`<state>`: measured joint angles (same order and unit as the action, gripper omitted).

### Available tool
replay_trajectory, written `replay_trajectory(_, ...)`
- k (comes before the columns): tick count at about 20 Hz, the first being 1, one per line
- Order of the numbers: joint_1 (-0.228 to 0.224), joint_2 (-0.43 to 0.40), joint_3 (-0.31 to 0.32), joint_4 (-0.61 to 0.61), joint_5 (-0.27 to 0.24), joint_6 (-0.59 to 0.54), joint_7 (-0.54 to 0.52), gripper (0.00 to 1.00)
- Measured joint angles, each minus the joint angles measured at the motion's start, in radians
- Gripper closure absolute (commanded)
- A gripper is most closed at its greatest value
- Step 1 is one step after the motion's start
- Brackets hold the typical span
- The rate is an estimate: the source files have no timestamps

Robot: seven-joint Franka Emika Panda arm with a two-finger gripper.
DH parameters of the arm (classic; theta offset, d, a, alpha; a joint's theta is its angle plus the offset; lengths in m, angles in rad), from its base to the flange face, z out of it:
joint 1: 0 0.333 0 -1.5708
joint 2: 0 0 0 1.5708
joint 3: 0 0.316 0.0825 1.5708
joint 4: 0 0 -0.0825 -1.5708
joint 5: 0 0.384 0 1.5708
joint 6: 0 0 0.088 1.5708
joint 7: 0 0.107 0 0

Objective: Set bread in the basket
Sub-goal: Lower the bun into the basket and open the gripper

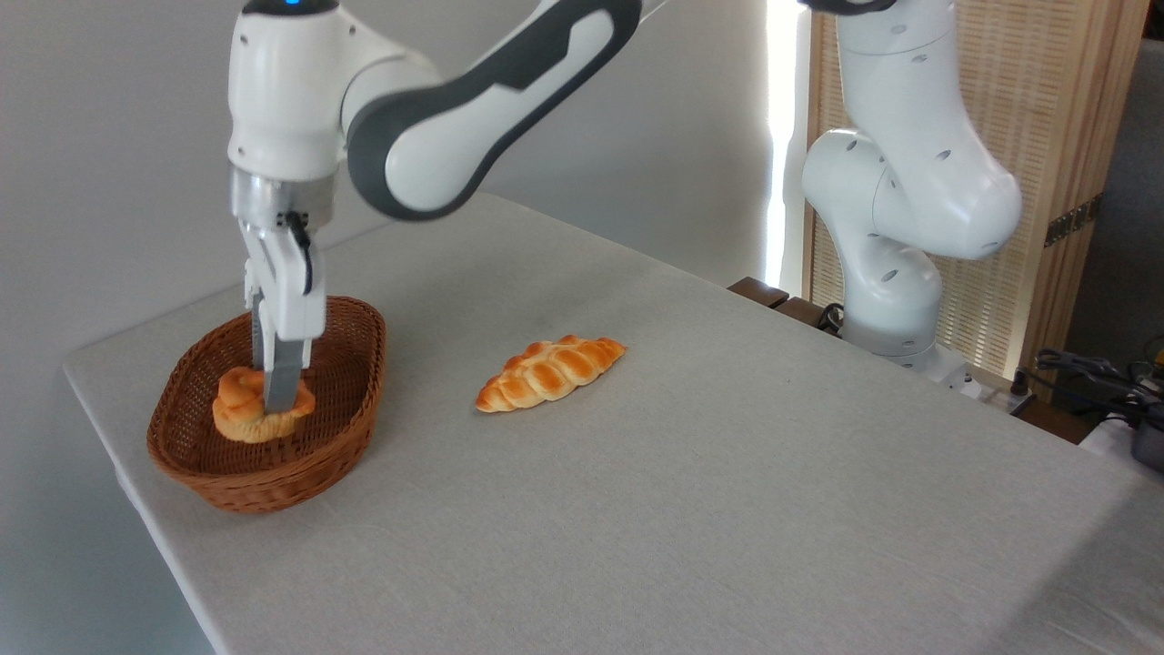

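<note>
The bread, a small knotted orange-golden bun, is inside the oval brown wicker basket at the left end of the table. My gripper reaches down at a slant into the basket. Its fingers stand on either side of the bun and appear shut on it. The near finger hides the bun's middle. The bun sits low in the basket, at or just above its floor; whether it touches the floor I cannot tell.
A longer braided golden loaf lies on the grey tablecloth to the right of the basket. The arm's white base stands at the table's far right edge. The basket is close to the table's left edge.
</note>
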<state>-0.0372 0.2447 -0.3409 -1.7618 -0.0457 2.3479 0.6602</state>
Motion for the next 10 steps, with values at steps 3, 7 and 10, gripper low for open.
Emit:
replay_trajectory(3,0.000,0.020,-0.007,0.008,0.051,0.008,0.000,0.00)
replay_trajectory(7,0.001,0.025,-0.007,0.008,0.085,0.008,0.000,0.00)
replay_trajectory(10,0.001,0.030,-0.007,0.008,0.086,0.008,0.000,0.00)
